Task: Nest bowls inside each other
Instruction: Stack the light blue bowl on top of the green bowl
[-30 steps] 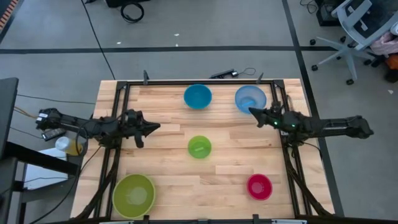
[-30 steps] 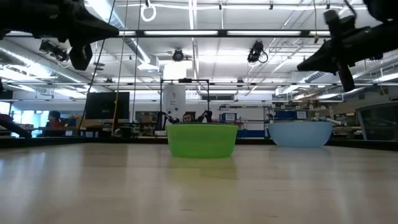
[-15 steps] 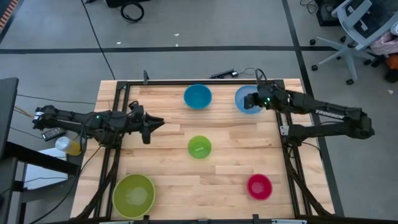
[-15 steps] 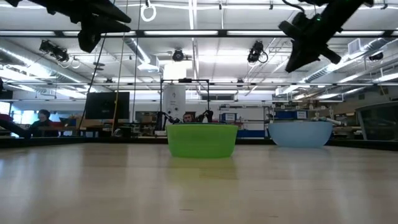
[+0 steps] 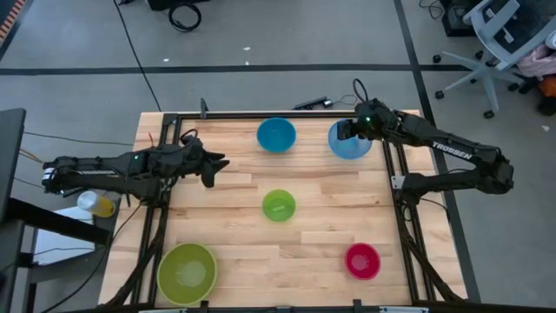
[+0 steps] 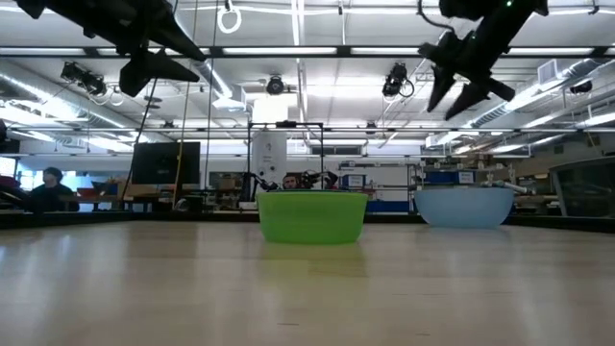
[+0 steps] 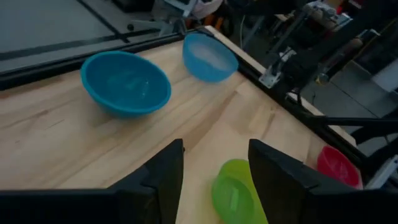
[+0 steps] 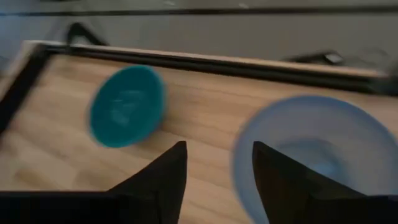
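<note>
Five bowls rest on their bases on the wooden table. The solid blue bowl (image 5: 276,135) and the translucent light blue bowl (image 5: 349,141) stand at the far edge. The small green bowl (image 5: 279,205) sits mid-table, the large yellow-green bowl (image 5: 186,272) near left, and the red bowl (image 5: 362,260) near right. My right gripper (image 5: 340,130) hangs open, high above the light blue bowl's (image 8: 311,149) left rim. My left gripper (image 5: 222,164) is open, raised over the table's left part, pointing toward the green bowl (image 7: 233,194).
A black metal frame (image 5: 278,114) runs along the table's far edge and sides. A cable and a small dark object (image 5: 313,103) lie just beyond the far edge. Bare wood lies between the bowls.
My right gripper has swung from the right side toward the far edge, risen, tipped downward over the light blue bowl and opened. My left gripper has shifted a little, turned slightly toward the far edge, and opened. The bowls have stayed in place.
</note>
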Motion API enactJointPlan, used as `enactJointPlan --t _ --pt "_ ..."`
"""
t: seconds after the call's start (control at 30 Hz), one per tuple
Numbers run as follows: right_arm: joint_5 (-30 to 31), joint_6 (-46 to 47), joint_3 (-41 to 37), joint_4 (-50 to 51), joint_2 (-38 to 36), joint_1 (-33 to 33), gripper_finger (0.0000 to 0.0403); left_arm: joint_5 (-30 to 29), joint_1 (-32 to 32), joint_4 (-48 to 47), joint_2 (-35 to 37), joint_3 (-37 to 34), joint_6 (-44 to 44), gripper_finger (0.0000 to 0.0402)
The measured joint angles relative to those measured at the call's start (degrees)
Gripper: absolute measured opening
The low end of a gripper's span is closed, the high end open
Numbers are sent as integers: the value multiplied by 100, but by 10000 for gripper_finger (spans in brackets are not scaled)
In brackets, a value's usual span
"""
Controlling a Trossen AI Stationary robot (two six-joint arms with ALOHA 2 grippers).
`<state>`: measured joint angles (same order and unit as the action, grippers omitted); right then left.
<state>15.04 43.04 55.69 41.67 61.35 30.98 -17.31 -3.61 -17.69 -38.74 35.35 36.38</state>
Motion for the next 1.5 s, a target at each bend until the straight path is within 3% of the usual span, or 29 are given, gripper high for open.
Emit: enactJointPlan --t 0.23,0.43,0.8,1.3,1.5 --pt "-66 27 348 1259 498 761 195 767 -609 201 -423 0 -163 188" --pt "-182 64 440 1576 852 1166 195 1374 -1097 511 -935 266 -422 188" --pt "-182 27 440 1894 1443 1810 195 1463 -1764 -406 -1767 1661 -1669 188" --pt "325 -175 436 1747 2681 2149 194 1463 -1870 -796 -2436 1687 -1464 188" --pt "421 -294 409 1711 3206 2238 174 1465 -1868 -1039 -2502 1687 -1438 188"
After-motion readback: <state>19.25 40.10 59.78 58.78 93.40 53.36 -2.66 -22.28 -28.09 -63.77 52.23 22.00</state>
